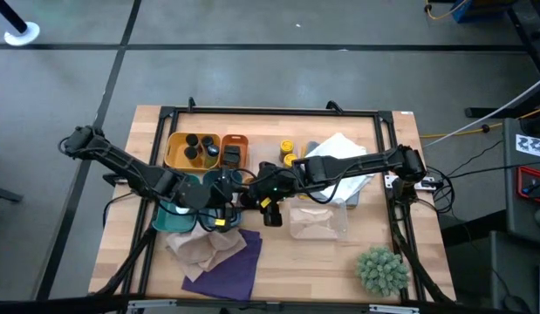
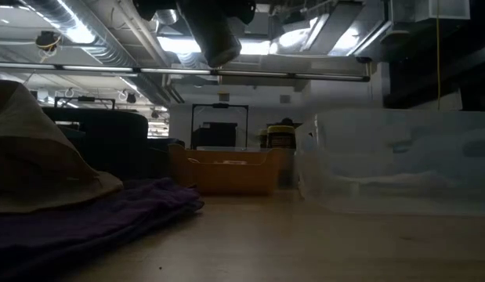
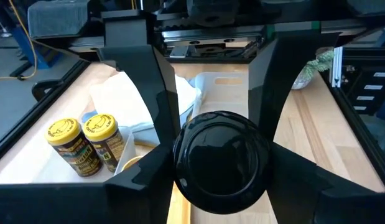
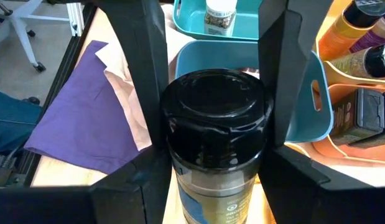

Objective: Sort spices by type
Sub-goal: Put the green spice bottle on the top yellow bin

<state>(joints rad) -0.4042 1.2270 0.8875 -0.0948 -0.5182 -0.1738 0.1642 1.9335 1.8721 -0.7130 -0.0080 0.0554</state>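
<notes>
While the right gripper (image 4: 214,149) pinches a black-capped jar (image 4: 214,134) and the left gripper (image 3: 220,162) closes around its cap, a mistimed release risks dropping it beside the blue tray (image 4: 304,93).

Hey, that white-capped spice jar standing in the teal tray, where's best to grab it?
Take the white-capped jar by its cap, coming straight down: it stands upright, and the teal tray has walls that likely block fingers from reaching its sides.

Two jars (image 1: 288,153) stand right of the trays (image 1: 193,150), with cloths (image 1: 219,253) nearer the table's (image 1: 322,257) front edge.
</notes>
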